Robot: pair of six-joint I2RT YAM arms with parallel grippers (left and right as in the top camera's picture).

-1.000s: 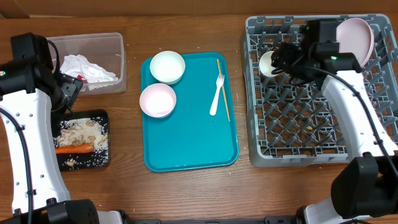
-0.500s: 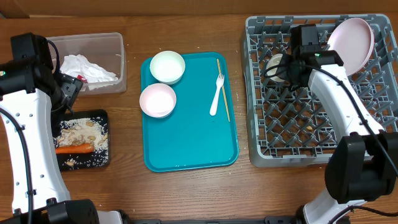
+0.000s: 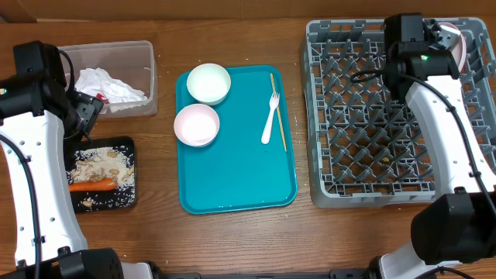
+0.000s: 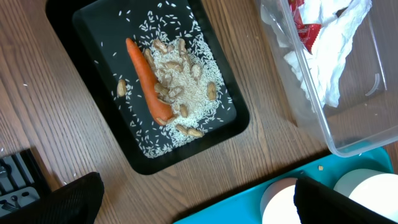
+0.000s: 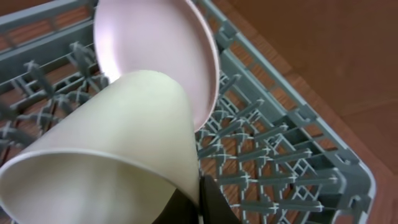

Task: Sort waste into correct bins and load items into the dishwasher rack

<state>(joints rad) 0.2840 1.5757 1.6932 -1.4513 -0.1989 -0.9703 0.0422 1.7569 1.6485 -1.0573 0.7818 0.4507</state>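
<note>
- Overhead: large square grey plastic grid rack point(image 3: 364, 155) fills the surface's right edge; the right arm point(image 3: 430, 101) reaches over its far right corner.
- Left wrist: the left claw point(image 4: 199, 202) gapes wide and empty near the shallow black rectangular tray point(image 4: 68, 37).
- Right wrist: the right claw point(image 5: 186, 208) is pinched tight on the small white cup point(image 5: 106, 137), tilted beside the round pale pink plate point(image 5: 155, 43), apparently for racking.

We see a brown wood-grain tabletop point(image 3: 232, 240) under soft, even light; a pale tan strip point(image 3: 232, 8) runs along twelve o'clock.

Rack point(image 3: 364, 139): grey grid. Plate point(image 5: 155, 43) on edge in its far corner; cup point(image 5: 112, 143) tilted just before it (right jaws pinch it). Bowl point(image 3: 208, 83), second bowl point(image 3: 196, 125), fork point(image 3: 270, 120), chopstick point(image 3: 279, 116) lie left of rack. Napkins point(image 3: 105, 84), red wrapper point(image 4: 305, 28) in clear tub point(image 3: 149, 58); carrot point(image 4: 146, 81), rice point(image 4: 186, 87) in black tray point(image 4: 93, 37).
</note>
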